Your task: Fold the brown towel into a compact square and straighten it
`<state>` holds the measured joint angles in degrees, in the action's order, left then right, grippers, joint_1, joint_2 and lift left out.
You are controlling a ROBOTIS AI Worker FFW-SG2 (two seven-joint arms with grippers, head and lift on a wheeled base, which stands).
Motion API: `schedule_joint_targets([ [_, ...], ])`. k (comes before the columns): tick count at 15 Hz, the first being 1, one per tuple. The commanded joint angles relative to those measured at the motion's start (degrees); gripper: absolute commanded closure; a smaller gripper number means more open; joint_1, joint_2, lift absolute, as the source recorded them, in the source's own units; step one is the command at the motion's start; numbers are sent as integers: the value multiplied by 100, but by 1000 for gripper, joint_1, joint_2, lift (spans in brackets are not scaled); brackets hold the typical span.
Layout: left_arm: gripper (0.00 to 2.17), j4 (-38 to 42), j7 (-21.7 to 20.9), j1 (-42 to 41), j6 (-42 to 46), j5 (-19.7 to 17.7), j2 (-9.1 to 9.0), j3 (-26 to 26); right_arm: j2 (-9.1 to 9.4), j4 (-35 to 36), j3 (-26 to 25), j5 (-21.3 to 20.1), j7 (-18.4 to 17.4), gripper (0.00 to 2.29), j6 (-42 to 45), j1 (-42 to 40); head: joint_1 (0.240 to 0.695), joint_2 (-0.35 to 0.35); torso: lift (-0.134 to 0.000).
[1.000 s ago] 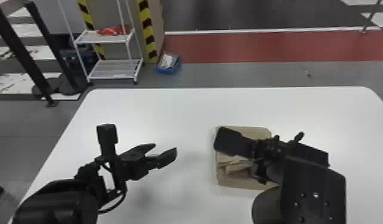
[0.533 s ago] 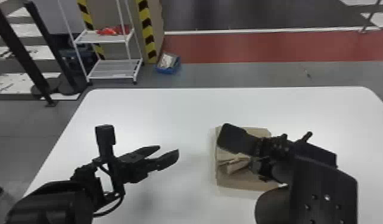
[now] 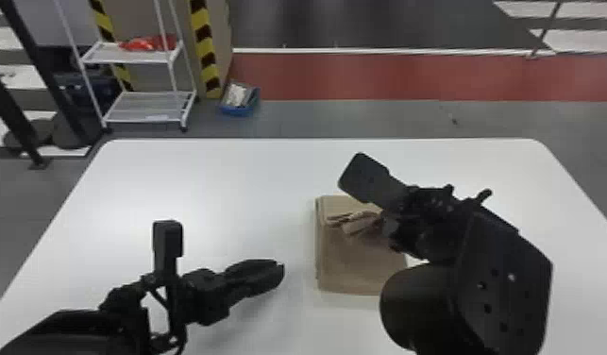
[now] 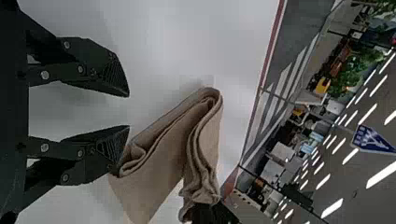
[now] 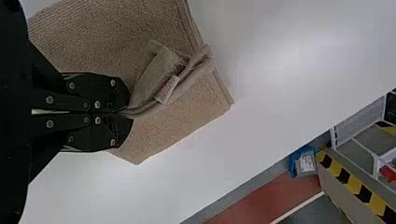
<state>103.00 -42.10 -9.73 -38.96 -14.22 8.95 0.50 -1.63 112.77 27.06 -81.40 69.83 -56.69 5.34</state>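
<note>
Pinching a bunched fold of the brown towel [image 3: 351,266], the right tool [image 3: 386,223] has its fingers pressed together, with a small pale label [image 5: 166,89] showing on that fold. The towel's folded layers lie on the white tabletop [image 3: 198,189], a little right of the middle, while the left tool [image 3: 279,268] hangs to their left, fingers slightly apart.

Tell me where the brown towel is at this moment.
In the head view, the brown towel lies just right of centre on the white table, a fold pinched in the right hand.
</note>
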Motion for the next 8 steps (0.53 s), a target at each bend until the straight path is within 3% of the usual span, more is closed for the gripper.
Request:
schedule_joint_targets([
  [1,2145,9,0,-117,262,-55,-42,231,102,105,-25,159,-4,1487,-145,20,695,-22,-124],
  [8,2145,563,35,-415,367,-389,-51,311,168,272,-17,203,-30,1487,-198,-112,695,-63,-124],
])
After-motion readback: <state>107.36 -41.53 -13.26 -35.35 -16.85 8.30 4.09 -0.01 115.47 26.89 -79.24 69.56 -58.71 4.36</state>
